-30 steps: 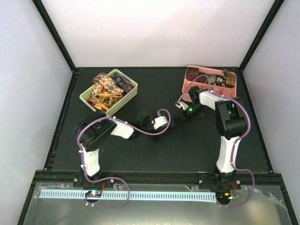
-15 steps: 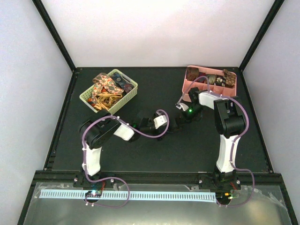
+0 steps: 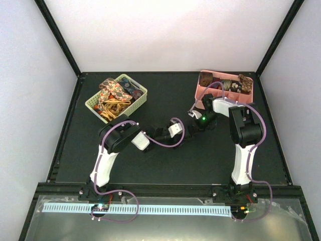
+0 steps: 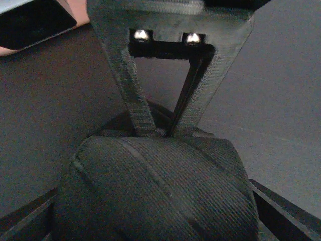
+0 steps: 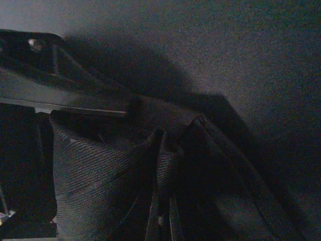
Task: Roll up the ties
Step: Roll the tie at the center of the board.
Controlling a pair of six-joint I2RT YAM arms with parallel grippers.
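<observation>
Rightward stretches left arm point(image 3: 125, 138), pincer point(image 4: 159, 131) closing on black tie point(image 4: 155, 191).

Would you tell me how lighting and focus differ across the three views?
Top external: evenly lit and sharp, the black table free of glare. Left wrist: moderately lit, the dark tie slightly soft. Right wrist: very dim and grainy, deep shadow over the tie.

Basket point(image 3: 135, 104) left, tray point(image 3: 198, 94) right; gap between apparently passable.
</observation>
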